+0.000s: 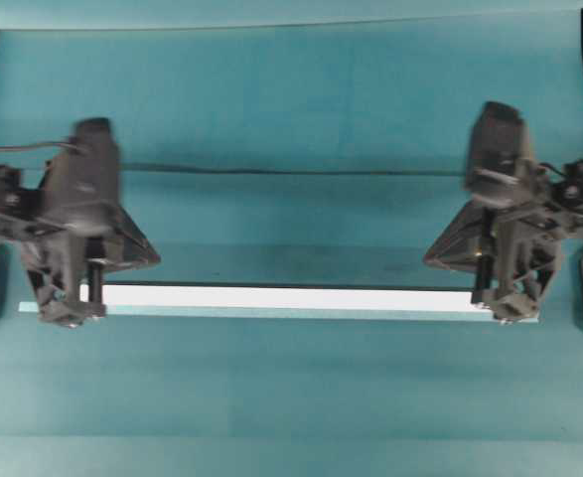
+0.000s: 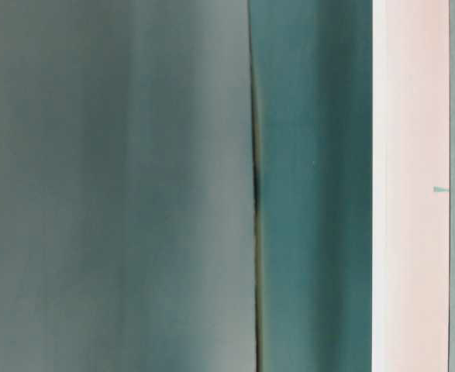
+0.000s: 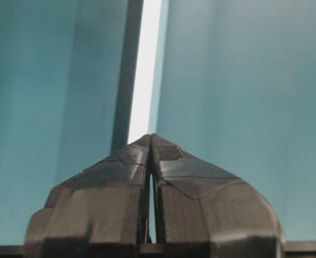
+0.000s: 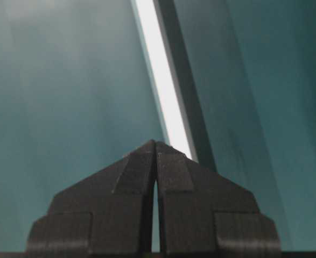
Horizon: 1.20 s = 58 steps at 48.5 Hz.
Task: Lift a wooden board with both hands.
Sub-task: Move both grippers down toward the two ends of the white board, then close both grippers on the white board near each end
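Teal surface (image 1: 291,397) lying bare above & below wooden board (image 1: 281,296), a long white plank spanning mid-frame; left claw (image 1: 72,310) & right claw (image 1: 508,308) poised just above its ends, jaws narrow.

You're looking at four views and nothing readable is showing in any of them: no words, brand marks, numbers or signs. The only marking you're getting is a small teal arrow-like tick (image 2: 441,189) sitting on the pale strip at the right of the table-level view, and it's carrying no lettering.
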Motion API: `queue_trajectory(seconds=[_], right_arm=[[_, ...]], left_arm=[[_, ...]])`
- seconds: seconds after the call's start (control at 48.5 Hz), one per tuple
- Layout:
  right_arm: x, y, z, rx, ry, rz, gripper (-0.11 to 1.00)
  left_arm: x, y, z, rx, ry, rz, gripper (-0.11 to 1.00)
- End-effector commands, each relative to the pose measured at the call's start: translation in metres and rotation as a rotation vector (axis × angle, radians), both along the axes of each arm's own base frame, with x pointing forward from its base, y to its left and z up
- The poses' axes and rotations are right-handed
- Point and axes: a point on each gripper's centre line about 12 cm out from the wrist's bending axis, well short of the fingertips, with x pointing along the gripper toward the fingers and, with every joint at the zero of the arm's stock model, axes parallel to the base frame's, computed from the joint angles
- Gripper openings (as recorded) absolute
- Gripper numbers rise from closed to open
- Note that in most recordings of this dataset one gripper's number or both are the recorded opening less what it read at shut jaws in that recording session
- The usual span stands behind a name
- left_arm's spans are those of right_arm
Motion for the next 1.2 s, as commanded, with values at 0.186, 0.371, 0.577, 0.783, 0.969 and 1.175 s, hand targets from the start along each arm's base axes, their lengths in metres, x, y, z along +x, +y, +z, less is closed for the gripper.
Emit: queue_trajectory(seconds=[0.186, 0.371, 0.577, 0.783, 0.969, 1.175], right_arm=[[0.029, -0.003, -0.013, -0.03, 0.205, 0.037, 0.0], [0.051, 0.003, -0.029, -0.064, 0.328, 0.145, 0.0], [0.066, 0.006, -0.042, -0.092, 0.381, 0.234, 0.0], [0.068, 0.006, -0.044, -0.103, 0.353, 0.236, 0.0], [0.064, 0.007, -0.046, -0.112, 0.336, 0.248, 0.03], [0.062, 0.007, -0.048, -0.129, 0.324, 0.283, 0.4]], left_arm=[[0.016, -0.001, -0.007, 0.031, 0.119, -0.037, -0.01], [0.024, -0.001, -0.015, 0.038, 0.147, -0.048, -0.01], [0.027, -0.002, -0.019, 0.046, 0.159, -0.061, -0.01], [0.029, -0.002, -0.023, 0.083, 0.136, -0.118, -0.01], [0.031, -0.001, -0.032, 0.091, 0.145, -0.13, -0.01], [0.033, 0.0, -0.039, 0.084, 0.167, -0.116, 0.28]])
